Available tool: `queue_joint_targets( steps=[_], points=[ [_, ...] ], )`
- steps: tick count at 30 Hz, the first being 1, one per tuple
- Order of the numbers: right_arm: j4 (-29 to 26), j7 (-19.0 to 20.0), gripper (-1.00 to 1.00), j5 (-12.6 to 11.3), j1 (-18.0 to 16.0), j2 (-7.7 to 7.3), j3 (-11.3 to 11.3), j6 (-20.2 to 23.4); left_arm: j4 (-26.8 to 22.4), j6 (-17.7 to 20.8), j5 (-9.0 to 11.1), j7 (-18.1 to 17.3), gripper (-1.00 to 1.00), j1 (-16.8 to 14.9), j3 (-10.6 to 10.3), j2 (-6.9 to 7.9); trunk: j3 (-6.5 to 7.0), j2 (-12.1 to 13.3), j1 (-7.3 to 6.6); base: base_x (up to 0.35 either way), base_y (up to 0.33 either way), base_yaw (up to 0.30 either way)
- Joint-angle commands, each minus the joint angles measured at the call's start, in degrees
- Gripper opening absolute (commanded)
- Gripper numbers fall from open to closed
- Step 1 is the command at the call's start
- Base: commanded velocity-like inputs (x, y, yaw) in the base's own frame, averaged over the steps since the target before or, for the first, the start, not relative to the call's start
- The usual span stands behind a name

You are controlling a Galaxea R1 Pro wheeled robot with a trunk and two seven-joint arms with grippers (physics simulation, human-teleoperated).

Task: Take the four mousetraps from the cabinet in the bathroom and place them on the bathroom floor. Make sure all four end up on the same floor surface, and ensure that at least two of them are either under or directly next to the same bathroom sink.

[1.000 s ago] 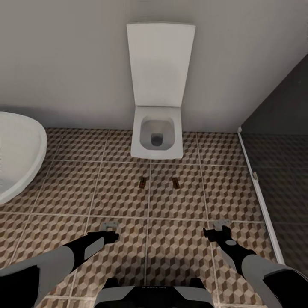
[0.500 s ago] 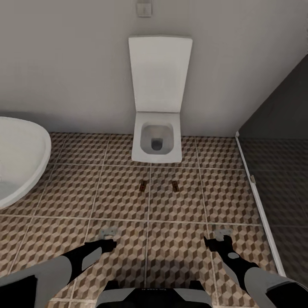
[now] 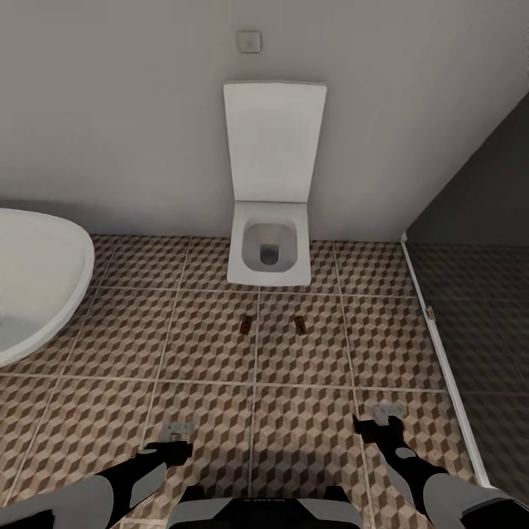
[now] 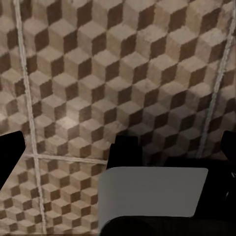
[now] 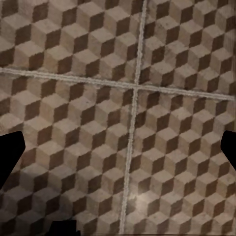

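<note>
Two mousetraps (image 3: 245,325) (image 3: 300,323) on bathroom floor (image 3: 206,345), ahead of both grippers; left gripper (image 3: 176,429) and right gripper (image 3: 387,411) spread apart, empty; sink (image 3: 37,279) beyond left gripper.

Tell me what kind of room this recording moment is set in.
A bathroom, quite clearly: a white wall-backed toilet with its lid up, a large white sink at the left, and a dark glass shower panel at the right, over a cube-patterned tiled floor.
</note>
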Motion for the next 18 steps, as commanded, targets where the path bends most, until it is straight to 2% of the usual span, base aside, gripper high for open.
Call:
queue_joint_targets(
  steps=[1,7,8,10,18],
  points=[
    [0.02,-0.14,1.00,-0.96,0.13,0.00,0.51,-0.16,-0.22,-0.38,0.38,0.47,1.00,0.32,-0.86,0.08,0.25,0.39,-0.22,0.000,0.000,0.000],
    [0.00,-0.07,1.00,-3.15,1.18,0.00,0.51,-0.40,-0.17,-2.94,0.38,0.47,1.00,2.05,-1.99,0.68,1.89,2.80,-1.54,0.000,0.000,0.000],
    [0.05,-0.07,1.00,-3.77,2.22,0.00,0.51,-1.79,-0.13,-5.99,0.38,0.47,1.00,2.77,-2.27,1.46,2.16,3.20,-1.76,0.000,0.000,0.000],
    [0.07,-0.10,1.00,-3.94,3.01,-0.04,0.51,-2.95,-0.04,-8.89,0.38,0.47,1.00,3.38,-2.38,2.23,2.71,4.00,-2.20,0.000,0.000,0.000],
    [0.08,-0.03,1.00,-4.06,3.70,0.00,0.51,-3.87,0.20,-12.78,0.38,0.48,1.00,4.95,-2.57,3.69,4.88,7.21,-3.95,0.000,0.000,0.000]
  ],
)
